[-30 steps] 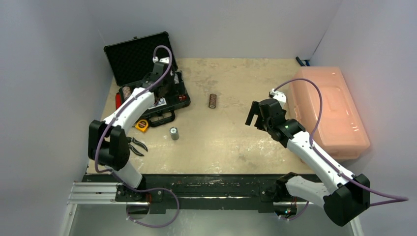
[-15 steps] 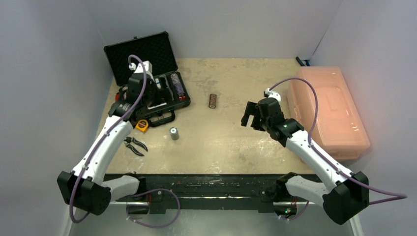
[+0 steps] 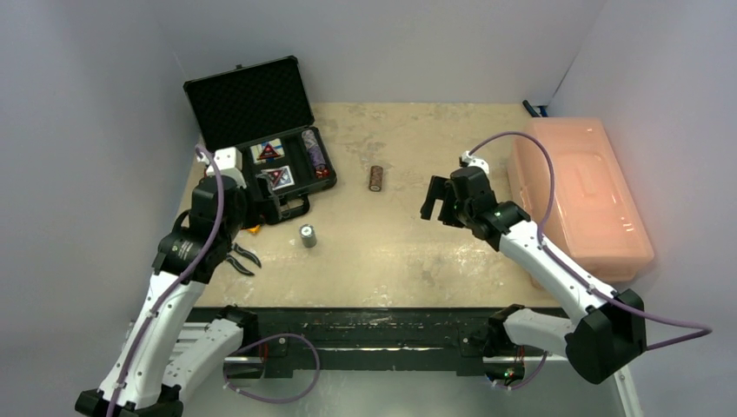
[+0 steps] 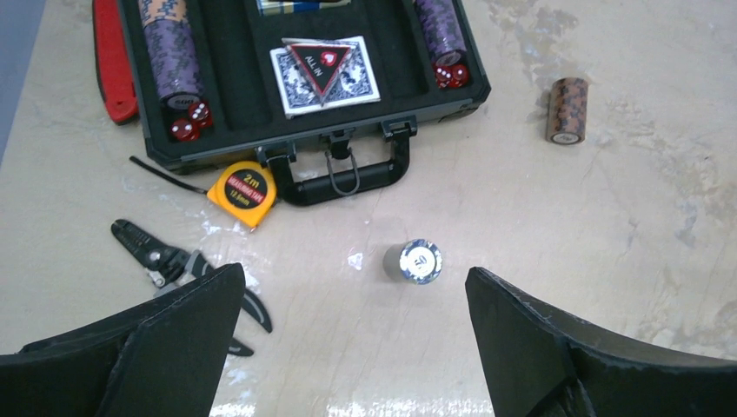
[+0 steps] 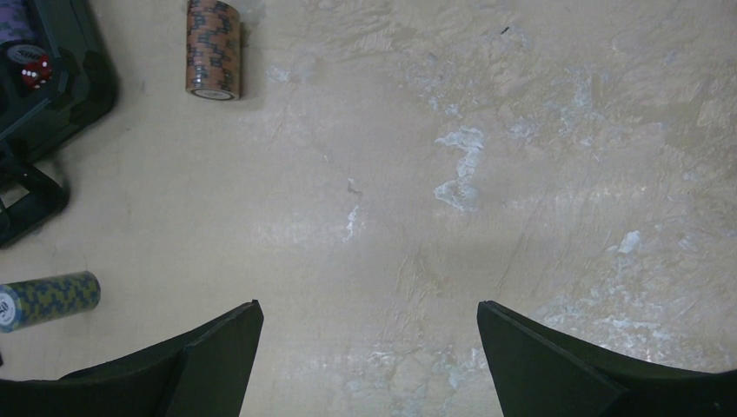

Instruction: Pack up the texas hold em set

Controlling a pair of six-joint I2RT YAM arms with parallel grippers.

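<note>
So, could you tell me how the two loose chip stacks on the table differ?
The brown stack lies on its side; the blue stack stands upright. The brown stack sits right of the case; the blue stack sits in front of it. Both are chip stacks outside the case.

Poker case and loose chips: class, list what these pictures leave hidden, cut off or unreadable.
Case, left wrist view: far end and second deck cut off by the top edge.
Case's left side, top view: covered by the left arm.
Upright chip stack, left wrist view: top print too small to read.
Case, right wrist view: only a corner shows at the left edge.
</note>
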